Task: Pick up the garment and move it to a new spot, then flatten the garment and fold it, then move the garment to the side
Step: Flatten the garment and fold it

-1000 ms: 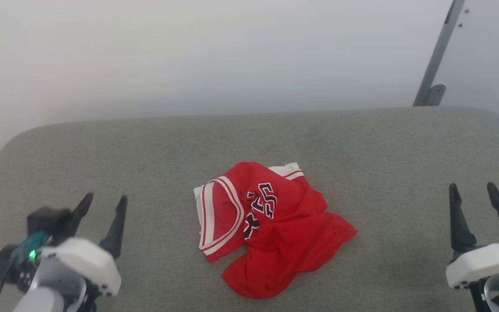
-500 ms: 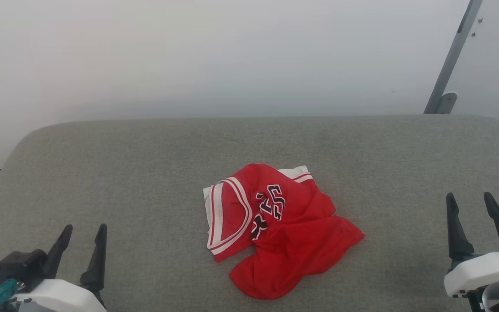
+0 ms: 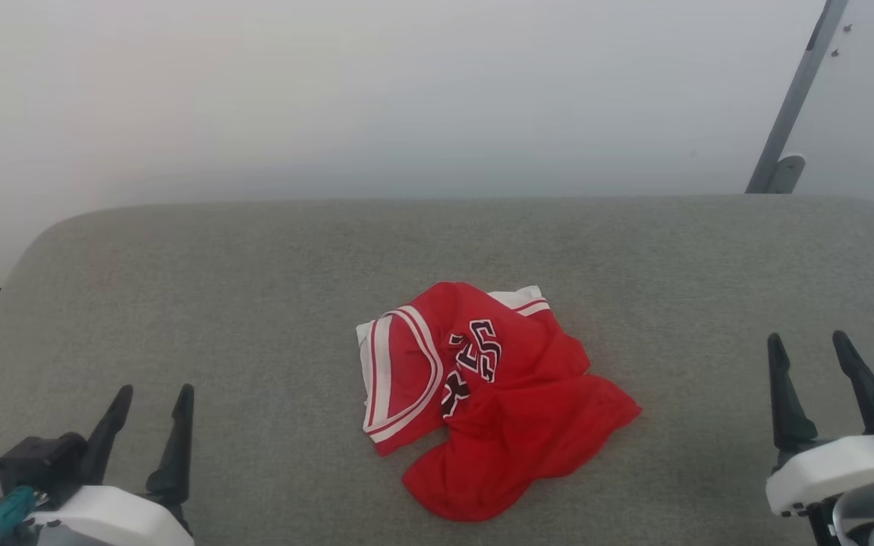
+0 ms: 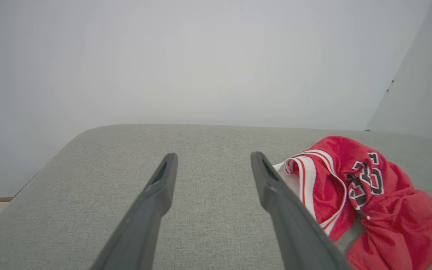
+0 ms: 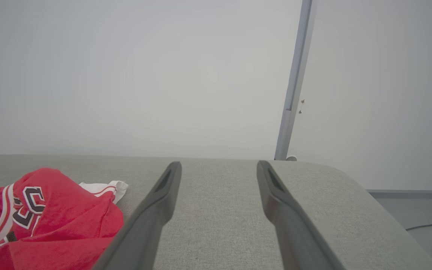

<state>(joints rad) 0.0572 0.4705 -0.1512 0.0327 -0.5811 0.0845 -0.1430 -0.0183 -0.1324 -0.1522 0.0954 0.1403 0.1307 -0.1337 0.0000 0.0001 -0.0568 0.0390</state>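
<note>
Red jersey [image 3: 494, 402] crumpled mid-bench [image 3: 255, 303] — both end effectors have fingers spread, holding nothing.
Bench top is grey fabric with rounded corners, set against a plain pale wall [image 3: 407, 91]; a slanted grey pole [image 3: 793, 106] stands behind the far right corner, and a dark cable [image 5: 431, 224] lies on the floor off the right end. Left end effector [image 3: 156, 388] sits near left, right end effector [image 3: 806, 336] near right — each well apart from the jersey, which is heaped with striped trim and dark numerals facing up.
</note>
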